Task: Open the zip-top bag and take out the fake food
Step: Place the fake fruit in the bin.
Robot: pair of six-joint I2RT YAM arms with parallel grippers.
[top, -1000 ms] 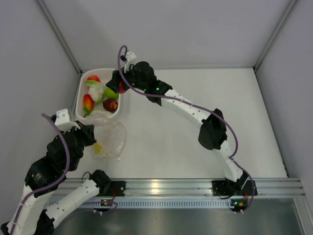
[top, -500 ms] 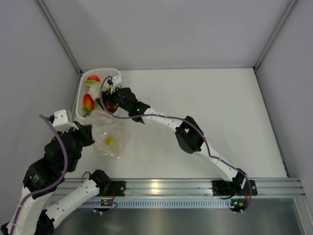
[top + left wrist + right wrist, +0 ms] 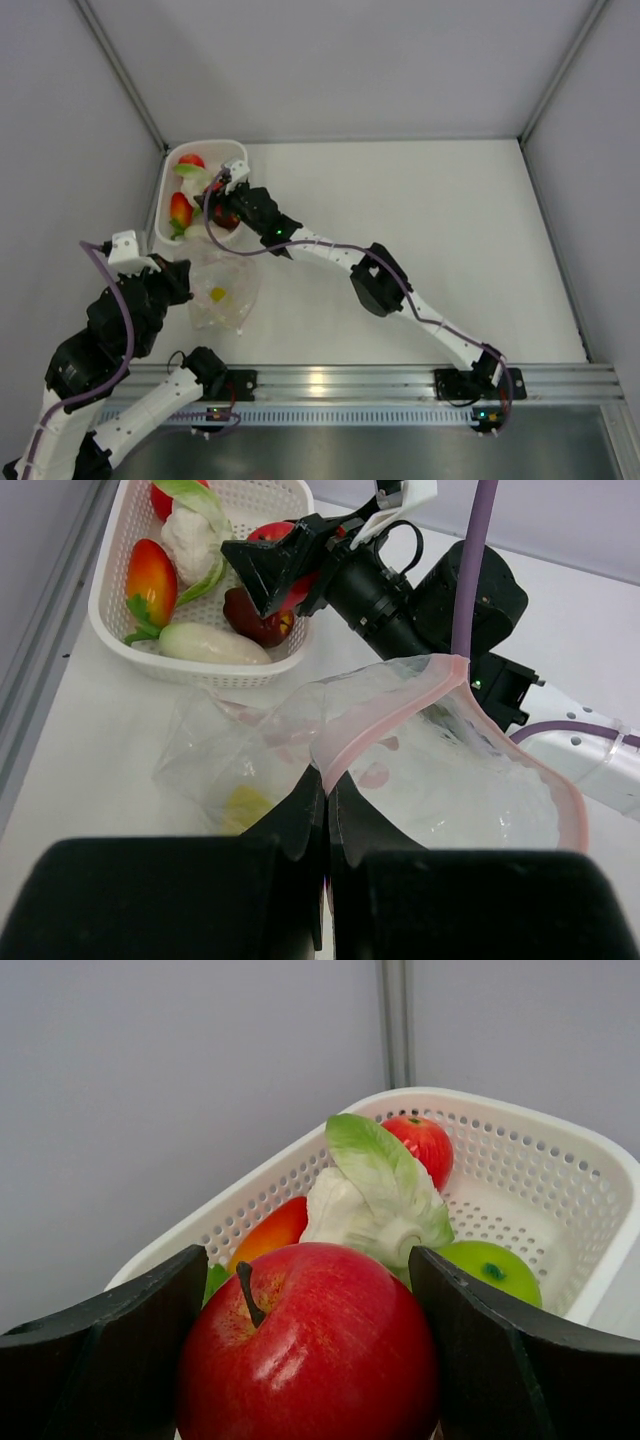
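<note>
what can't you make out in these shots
- Yellow piece inside the zip-top bag: crinkly plastic blurs it in the left wrist view, and it is too small to identify in the top view.
- Bag's near part: hidden behind the left claw in the left wrist view.
- Basket floor: blocked in the right wrist view by the red apple in the right claw.
- Apple in the top view: mostly hidden under the right claw.

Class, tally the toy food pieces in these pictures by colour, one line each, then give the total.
Red: 2, red apple in the right gripper, red piece in the basket
Orange-red piece: 1
White leafy piece: 1
Pale green piece: 1
Green apple: 1
Dark red piece: 1
Yellow piece, in the zip-top bag: 1
Total: 8
</note>
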